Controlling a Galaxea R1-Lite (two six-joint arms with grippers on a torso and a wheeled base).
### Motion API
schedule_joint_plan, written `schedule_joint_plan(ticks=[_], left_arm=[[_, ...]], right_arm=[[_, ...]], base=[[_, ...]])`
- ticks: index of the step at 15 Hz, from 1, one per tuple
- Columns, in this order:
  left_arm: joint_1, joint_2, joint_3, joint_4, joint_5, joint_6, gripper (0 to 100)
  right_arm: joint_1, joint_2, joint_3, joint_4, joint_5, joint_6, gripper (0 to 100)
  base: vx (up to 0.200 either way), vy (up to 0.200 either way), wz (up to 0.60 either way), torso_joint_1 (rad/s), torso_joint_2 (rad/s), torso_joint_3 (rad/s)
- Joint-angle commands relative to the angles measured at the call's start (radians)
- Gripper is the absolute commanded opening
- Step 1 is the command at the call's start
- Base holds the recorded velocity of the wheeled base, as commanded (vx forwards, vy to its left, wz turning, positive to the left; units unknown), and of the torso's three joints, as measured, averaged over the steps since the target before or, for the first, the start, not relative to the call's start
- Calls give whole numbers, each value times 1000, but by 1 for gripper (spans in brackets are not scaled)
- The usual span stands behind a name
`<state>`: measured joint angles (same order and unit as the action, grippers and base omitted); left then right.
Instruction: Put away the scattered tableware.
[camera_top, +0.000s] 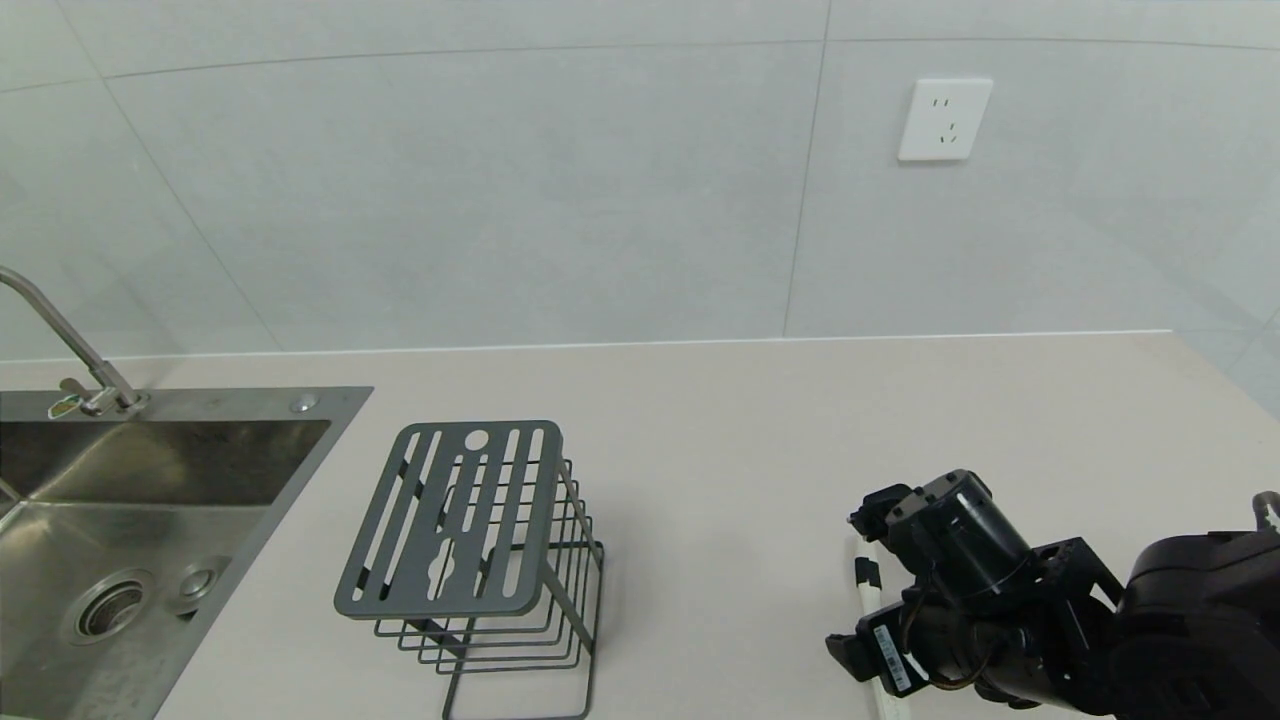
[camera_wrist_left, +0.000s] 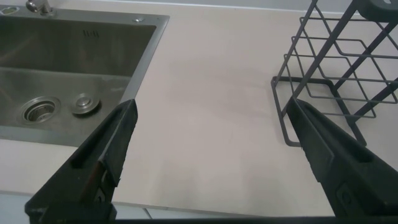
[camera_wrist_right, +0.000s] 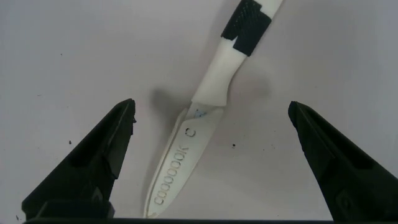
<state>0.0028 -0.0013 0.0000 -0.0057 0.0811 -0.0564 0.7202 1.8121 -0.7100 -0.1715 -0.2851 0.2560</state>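
Bright, even light is cast; a faint shadow is seen beside the white lettered knife (camera_wrist_right: 180, 155) (sheen on the stainless steel sink (camera_top: 150, 460)); wall seams (camera_top: 500, 52) are bowed.

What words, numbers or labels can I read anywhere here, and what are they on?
Little here reads clearly.
White knife, blade: a row of letters, a drawn-out "cook" with many o's.
Right gripper, white label: print too small to read.
Sink, rim: a sticker beside the faucet, too small to read.
Sink, inner wall: a stamped mark, too small to read.
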Motion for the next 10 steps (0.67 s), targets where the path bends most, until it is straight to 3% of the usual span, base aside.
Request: schedule_joint_plan(ticks=[1, 10], left_arm=[[-1, 1, 0, 0, 0, 0, 100], [0, 1, 0, 0, 0, 0, 100]], right_arm=[[1, 15, -5, 0, 0, 0, 100], [1, 56, -3, -52, -19, 2, 100]], base=[[0, 0, 0, 0, 0, 0], [0, 0, 0, 0, 0, 0]])
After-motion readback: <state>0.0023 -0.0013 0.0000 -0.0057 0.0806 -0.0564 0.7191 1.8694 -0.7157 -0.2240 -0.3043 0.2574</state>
